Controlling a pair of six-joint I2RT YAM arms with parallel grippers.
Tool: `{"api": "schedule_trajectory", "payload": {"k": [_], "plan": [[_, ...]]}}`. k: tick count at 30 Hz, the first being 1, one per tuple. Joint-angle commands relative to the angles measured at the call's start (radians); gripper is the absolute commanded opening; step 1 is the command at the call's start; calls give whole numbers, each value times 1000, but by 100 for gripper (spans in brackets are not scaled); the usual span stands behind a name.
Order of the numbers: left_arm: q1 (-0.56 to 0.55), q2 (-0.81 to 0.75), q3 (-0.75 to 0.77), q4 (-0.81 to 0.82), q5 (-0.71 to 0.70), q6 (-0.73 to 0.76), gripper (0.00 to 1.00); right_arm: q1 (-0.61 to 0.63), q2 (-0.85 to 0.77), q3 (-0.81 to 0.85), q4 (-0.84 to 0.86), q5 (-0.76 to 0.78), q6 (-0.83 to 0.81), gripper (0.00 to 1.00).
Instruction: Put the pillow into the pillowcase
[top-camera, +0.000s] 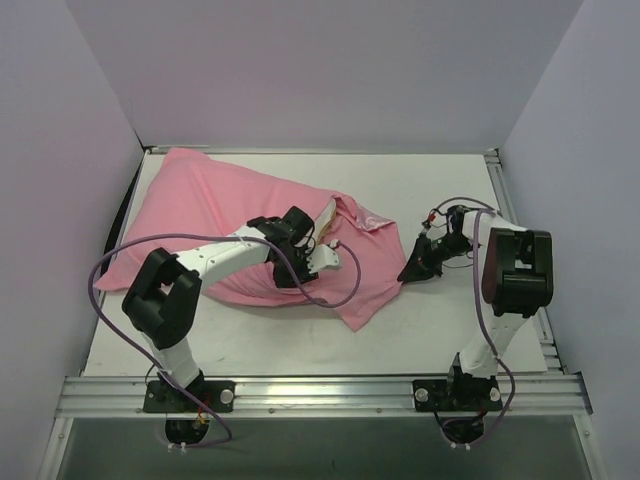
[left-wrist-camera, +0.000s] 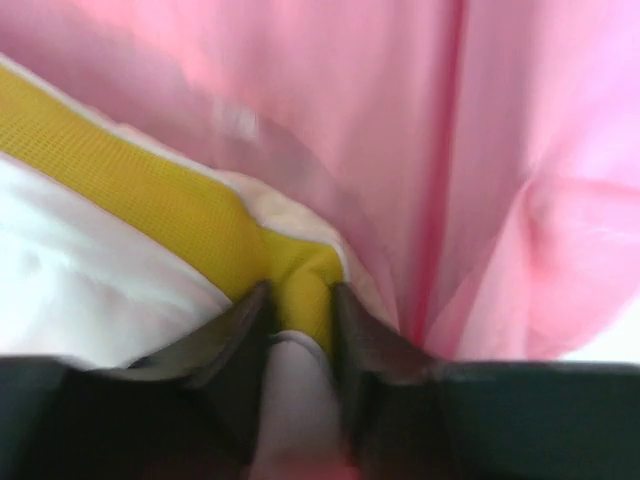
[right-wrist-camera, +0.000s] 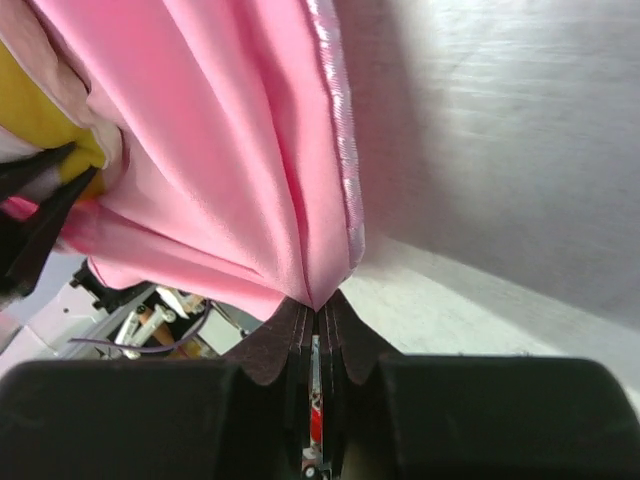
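Lying across the left and centre of the table (top-camera: 440, 190), the pillow (top-camera: 326, 212) is seen almost wholly inside the pillowcase (top-camera: 205, 205), i.e. the pink sack is bulged out by it from the far-left corner down toward the middle. Only a sliver of white and yellow is left showing at the sack's mouth, which is turned to the right. In the left wrist cam the pillow (left-wrist-camera: 90, 290) is shown close up w/ its yellow trim (left-wrist-camera: 150, 195) running diagonally, and pink pillowcase (left-wrist-camera: 470, 150) cloth is draped over and beside it. The corner of that trim is pinched by the left gripper (left-wrist-camera: 300, 300), a finger pressed against each side of it; from above, the left gripper (top-camera: 318, 240) is seen resting on top of the sack at its mouth. The slack right end of the pillowcase (right-wrist-camera: 210, 150) is drawn into folds toward the right gripper (right-wrist-camera: 315, 305), whose jaws are pressed together on a bunched point of the cloth just beside the shiny satin hem (right-wrist-camera: 345, 150). From above, the right gripper (top-camera: 410, 268) is seen low over the table at the sack's right-hand tip.
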Motion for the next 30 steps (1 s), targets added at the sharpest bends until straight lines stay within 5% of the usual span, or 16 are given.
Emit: {"api": "schedule_trajectory", "payload": {"k": [1,7,14,24,30], "plan": [[-33,-2,201,-185,177,-83,47,51,-43,14,-54,-50,-51,0],[-137,15,453,-129,232,-235,55,137,-66,-8,-50,-100,-92,0],[-119,222,576,112,-68,-362,55,141,-84,-31,-48,-106,-98,0],[116,605,851,203,-401,-439,46,15,-156,-104,-74,-90,-107,0],[272,596,890,201,-488,-367,43,-105,-187,-132,-88,-41,-121,0]]}}
